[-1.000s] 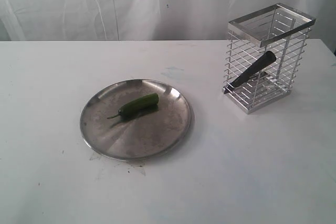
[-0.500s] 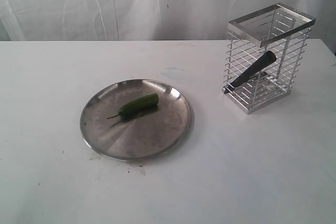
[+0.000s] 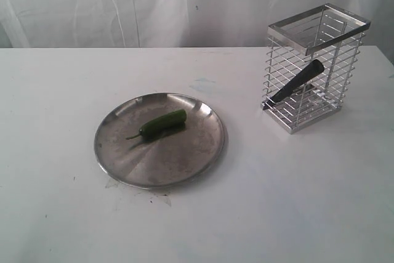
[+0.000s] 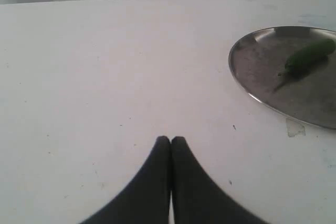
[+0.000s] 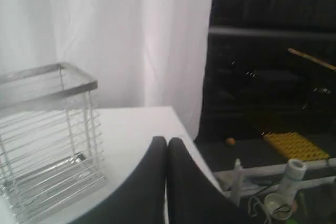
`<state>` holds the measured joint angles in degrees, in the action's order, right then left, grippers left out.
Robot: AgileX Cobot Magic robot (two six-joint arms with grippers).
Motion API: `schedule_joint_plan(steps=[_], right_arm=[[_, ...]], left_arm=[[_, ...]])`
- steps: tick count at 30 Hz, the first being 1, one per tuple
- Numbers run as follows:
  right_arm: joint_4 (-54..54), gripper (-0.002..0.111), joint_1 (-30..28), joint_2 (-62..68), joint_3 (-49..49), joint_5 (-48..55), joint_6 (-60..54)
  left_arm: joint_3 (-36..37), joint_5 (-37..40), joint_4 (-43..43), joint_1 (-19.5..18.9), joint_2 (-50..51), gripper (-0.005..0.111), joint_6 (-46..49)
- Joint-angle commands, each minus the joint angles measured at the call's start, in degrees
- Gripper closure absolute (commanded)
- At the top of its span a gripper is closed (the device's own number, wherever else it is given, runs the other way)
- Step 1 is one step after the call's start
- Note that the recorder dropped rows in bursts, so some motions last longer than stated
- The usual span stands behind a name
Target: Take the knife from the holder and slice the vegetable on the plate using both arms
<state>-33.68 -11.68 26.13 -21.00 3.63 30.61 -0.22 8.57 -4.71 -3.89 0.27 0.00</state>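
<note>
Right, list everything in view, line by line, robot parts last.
white table: one, white, under everything
white curtain: one, white, behind the table
round stainless-steel plate: one, dull silver, left of the table's middle
small green chili pepper: one, glossy green, lying on the plate
tall silver wire-mesh holder: one, silver, upright at the back right of the table
black-handled kitchen knife: one, black, leaning tilted inside the holder
yellow ribbed mat: one, yellow, in the dark area beyond the table, blurred
left claw: one, black, shut and empty, over bare table near the plate
right claw: one, black, shut and empty, beside the holder
</note>
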Motion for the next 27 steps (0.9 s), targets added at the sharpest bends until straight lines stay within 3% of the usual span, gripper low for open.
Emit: schedule_joint_plan(steps=[1,11,15,20,23,27], right_arm=[[-0.1,0.108,-0.3,8.7,2.4,-9.6,4.2],[3.9,0.108,-0.2,24.2,-2.5,10.6,9.3],[16.4,0.108,3.1,31.6,-7.9,21.5,-8.3],[48.0,0.108,9.2,37.8,-15.1,32.1,-46.3],[56.4,0.108,11.1,38.2,-17.1,34.9,-56.5],[57.8,0.108,12.4,37.9,-19.1,35.2,-57.4]], left_arm=[[0.2,0.0,-0.4,0.0,-0.3,0.107,0.0],[0.2,0.0,-0.4,0.0,-0.3,0.107,0.0],[0.2,0.0,-0.4,0.0,-0.3,0.107,0.0],[0.2,0.0,-0.4,0.0,-0.3,0.107,0.0],[0.2,0.0,-0.4,0.0,-0.3,0.107,0.0],[0.2,0.0,-0.4,0.0,-0.3,0.107,0.0]])
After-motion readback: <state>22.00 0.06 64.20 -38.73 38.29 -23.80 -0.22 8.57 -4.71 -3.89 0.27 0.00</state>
